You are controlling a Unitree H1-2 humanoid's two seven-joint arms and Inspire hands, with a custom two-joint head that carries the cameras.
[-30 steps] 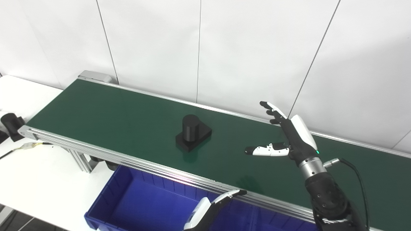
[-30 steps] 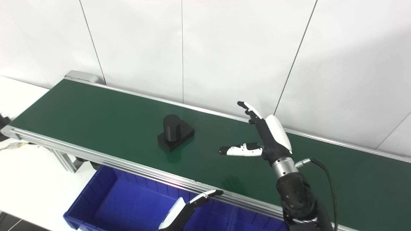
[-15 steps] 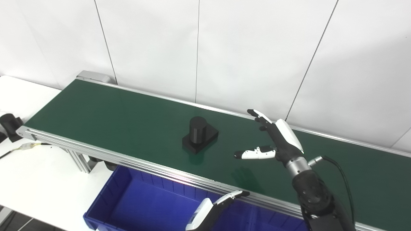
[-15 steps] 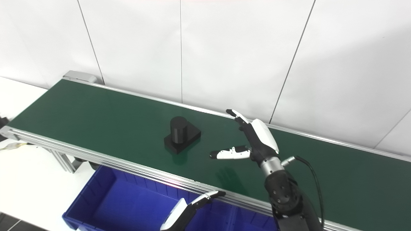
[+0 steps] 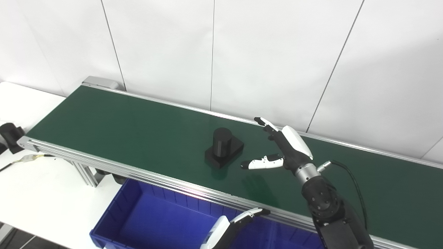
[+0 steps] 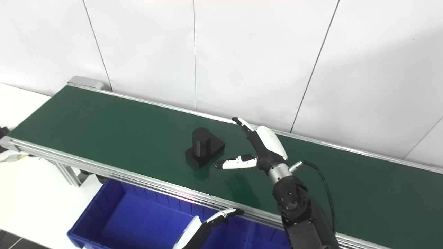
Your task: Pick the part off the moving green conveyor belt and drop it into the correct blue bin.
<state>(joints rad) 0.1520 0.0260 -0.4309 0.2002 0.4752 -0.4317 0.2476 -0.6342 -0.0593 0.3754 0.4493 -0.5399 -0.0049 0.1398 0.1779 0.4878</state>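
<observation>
The part [image 5: 223, 147] is black, a short upright cylinder on a square base, and stands on the green conveyor belt [image 5: 114, 124] near its middle. It also shows in the right eye view [image 6: 204, 147]. My right hand [image 5: 283, 148] is open just right of the part, thumb pointing at its base and fingers raised beyond it, not touching. My left hand [image 5: 228, 226] is low at the bottom edge over the blue bin [image 5: 155, 221], fingers stretched out, holding nothing.
The belt's aluminium frame rail [image 5: 104, 162] runs along the near side. A white table [image 5: 41, 186] lies at the left with a black object [image 5: 10, 135] and a cable. A white panel wall stands behind the belt.
The part has ridden the belt to the right. My right hand has moved left and lower toward it, closing the gap. My left hand has barely moved.
</observation>
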